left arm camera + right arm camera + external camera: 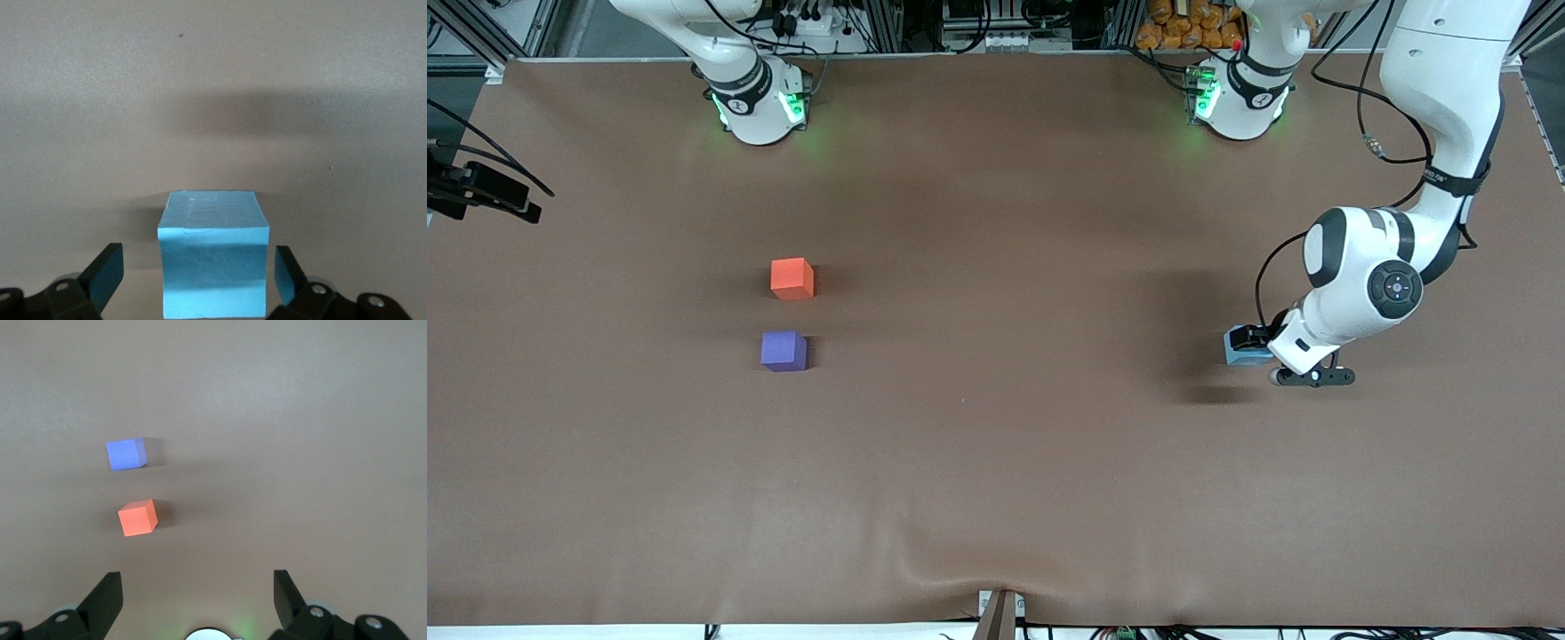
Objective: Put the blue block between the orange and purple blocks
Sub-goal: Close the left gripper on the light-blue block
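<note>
The blue block sits on the brown table toward the left arm's end. My left gripper is down around it. In the left wrist view the blue block stands between the open fingers, with a gap on each side. The orange block and the purple block sit toward the right arm's end, a small gap between them, the purple one nearer the front camera. My right gripper is open and empty high above the table; its view shows the orange block and the purple block.
The two arm bases stand at the table's back edge. My black right gripper juts over the table edge at the right arm's end. A post stands at the front edge.
</note>
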{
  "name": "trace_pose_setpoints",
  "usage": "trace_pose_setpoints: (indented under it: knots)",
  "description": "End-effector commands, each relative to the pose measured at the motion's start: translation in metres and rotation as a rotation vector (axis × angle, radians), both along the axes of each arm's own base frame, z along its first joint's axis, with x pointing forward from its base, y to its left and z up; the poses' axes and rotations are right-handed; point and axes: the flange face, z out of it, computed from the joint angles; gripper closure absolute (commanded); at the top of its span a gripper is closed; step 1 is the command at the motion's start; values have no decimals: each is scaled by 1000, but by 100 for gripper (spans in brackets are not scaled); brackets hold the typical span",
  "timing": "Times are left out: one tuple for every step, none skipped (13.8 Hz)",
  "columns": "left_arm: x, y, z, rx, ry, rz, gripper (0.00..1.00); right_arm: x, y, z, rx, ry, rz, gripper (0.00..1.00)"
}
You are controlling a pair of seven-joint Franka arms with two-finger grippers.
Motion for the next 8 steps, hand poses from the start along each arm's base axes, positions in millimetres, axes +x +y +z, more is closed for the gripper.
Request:
trace_pose_setpoints:
  knots:
    - [-1, -3, -8, -6, 5, -11, 0, -3, 3, 2, -11, 6, 0, 0]
    - [-2, -4, -10, -7, 8, -13, 19, -1, 10, 2, -12, 1, 12, 0]
    - [-3, -4, -11, -7, 11, -13, 50, -1, 12, 2, -12, 1, 15, 0]
    - [-3, -7, -11, -7, 11, -17, 79, -1, 12, 1, -11, 7, 15, 0]
    - [-4, -9, -11, -7, 12, -23, 100, -1, 12, 1, -11, 7, 17, 0]
    - [-5, -20, -10, -10, 15, -40, 100, -1, 14, 4, -13, 0, 24, 0]
    - [-5, -34, -5, -18, 11, -58, 100, 1, 26, 7, -22, -9, 45, 0]
    - [-5, -51, 2, -25, 5, -84, 100, 2, 35, 9, -28, -15, 61, 0]
